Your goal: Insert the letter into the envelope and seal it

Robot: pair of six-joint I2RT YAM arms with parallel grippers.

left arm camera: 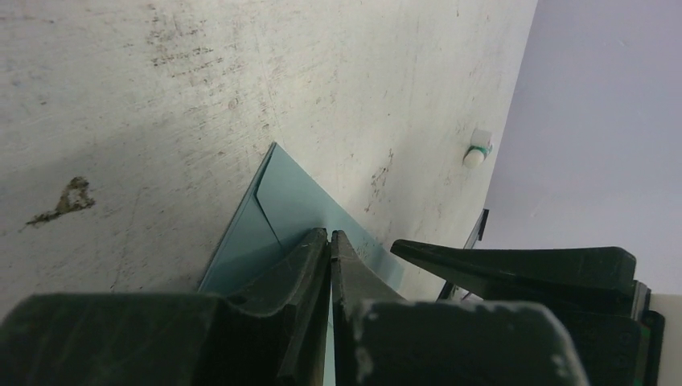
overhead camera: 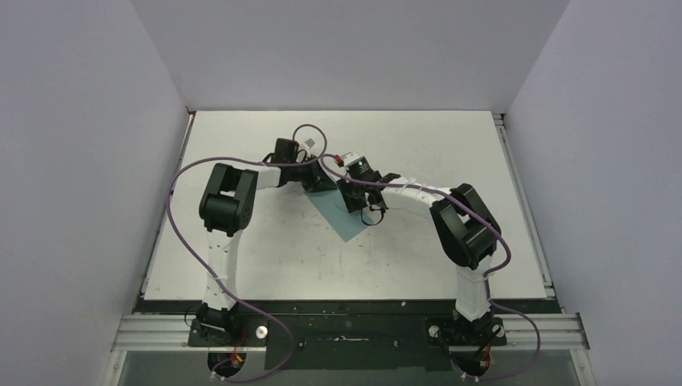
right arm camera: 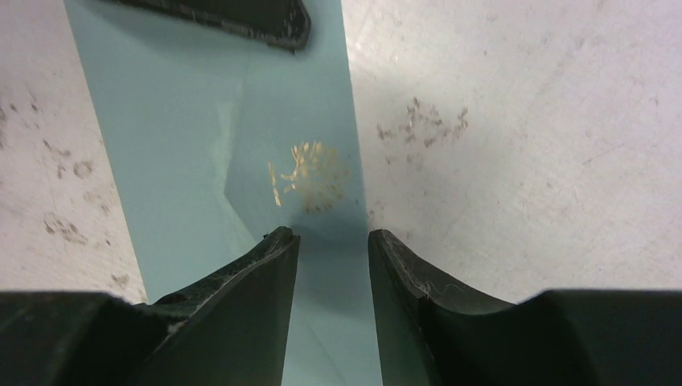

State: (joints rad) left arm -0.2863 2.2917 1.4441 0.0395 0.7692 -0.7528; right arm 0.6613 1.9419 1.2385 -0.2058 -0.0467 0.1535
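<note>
The teal envelope (overhead camera: 343, 222) lies flat on the table, set diagonally; its folded seams show in the left wrist view (left arm camera: 281, 201). My left gripper (overhead camera: 319, 180) is shut, its tips (left arm camera: 330, 236) down on the envelope's far end with nothing between them. My right gripper (overhead camera: 355, 201) is open and empty, its fingers (right arm camera: 277, 249) straddling the envelope (right arm camera: 177, 121) just above it. A yellowish smear (right arm camera: 310, 177) marks the paper ahead of them. The letter is not in view.
A small white-and-green glue tube (left arm camera: 478, 150) lies on the table beyond the envelope, toward the right wall. The left finger (right arm camera: 233, 20) shows at the top of the right wrist view. The white tabletop (overhead camera: 241, 257) is scuffed and stained.
</note>
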